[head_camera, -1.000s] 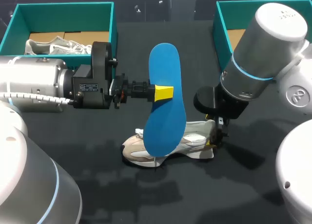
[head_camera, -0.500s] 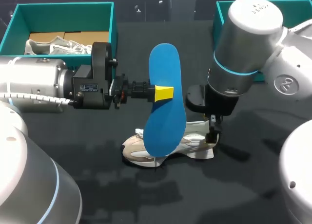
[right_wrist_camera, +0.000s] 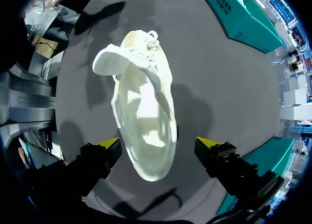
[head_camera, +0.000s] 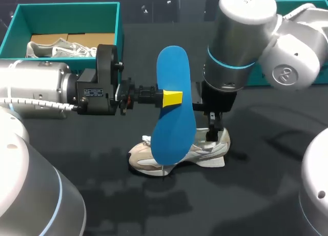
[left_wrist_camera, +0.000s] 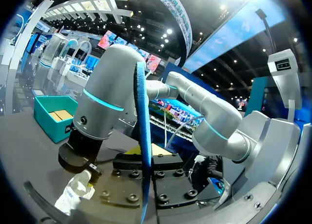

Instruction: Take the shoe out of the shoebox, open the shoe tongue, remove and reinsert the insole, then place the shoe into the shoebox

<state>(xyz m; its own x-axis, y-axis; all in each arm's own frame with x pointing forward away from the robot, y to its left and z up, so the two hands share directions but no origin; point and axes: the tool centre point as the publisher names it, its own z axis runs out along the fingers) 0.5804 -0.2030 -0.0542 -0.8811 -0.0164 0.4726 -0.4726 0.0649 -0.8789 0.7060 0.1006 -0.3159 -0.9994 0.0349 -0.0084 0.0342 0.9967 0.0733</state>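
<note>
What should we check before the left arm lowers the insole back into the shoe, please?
1. Insole gripped: ok. The left tool is shut on the blue insole, which is held upright above the shoe.
2. Shoe posture: ok. The white shoe stands on its sole on the table, opening upward.
3. Tongue open: ok. The tongue is flipped toward the toe and the opening looks clear.
4. Shoe steadied: not ok. The right tool is open, with its fingers either side of the heel and not touching it.
5. Insole lined up with the opening: cannot tell. The insole hides the shoe's middle in the head view.
</note>
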